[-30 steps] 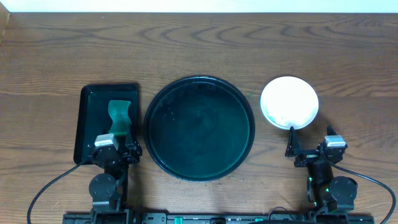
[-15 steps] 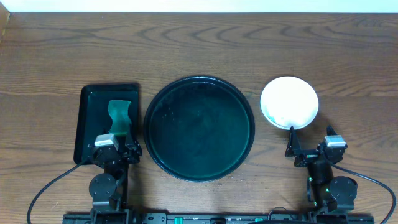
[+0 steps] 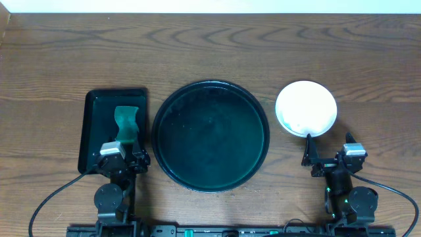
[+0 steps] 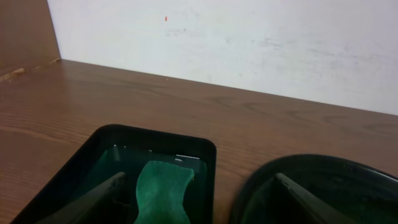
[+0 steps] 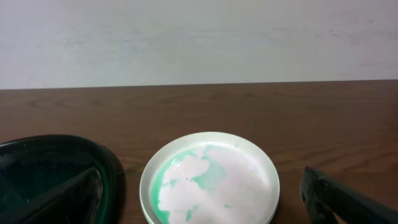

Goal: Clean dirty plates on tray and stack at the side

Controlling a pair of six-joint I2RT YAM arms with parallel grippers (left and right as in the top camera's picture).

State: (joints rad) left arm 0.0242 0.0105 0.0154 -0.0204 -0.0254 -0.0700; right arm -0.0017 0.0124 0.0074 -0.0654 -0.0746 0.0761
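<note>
The large round dark tray (image 3: 210, 135) lies at the table's middle with nothing on it; its rim also shows in the left wrist view (image 4: 323, 180) and the right wrist view (image 5: 56, 155). A white plate (image 3: 306, 108) sits on the table to the tray's right. In the right wrist view the plate (image 5: 214, 180) carries teal-green smears, and a second rim seems to show under it. The mint plates are not visible. My right gripper (image 3: 327, 148) (image 5: 200, 180) is open, just short of the plate. My left gripper (image 3: 123, 148) (image 4: 200, 186) is open and empty.
A smaller rectangular dark tray (image 3: 99, 105) (image 4: 155, 134) lies left of the round tray and holds a green cloth (image 3: 126, 122) (image 4: 163, 193). My left fingers straddle its near right corner. A white wall runs along the table's far edge.
</note>
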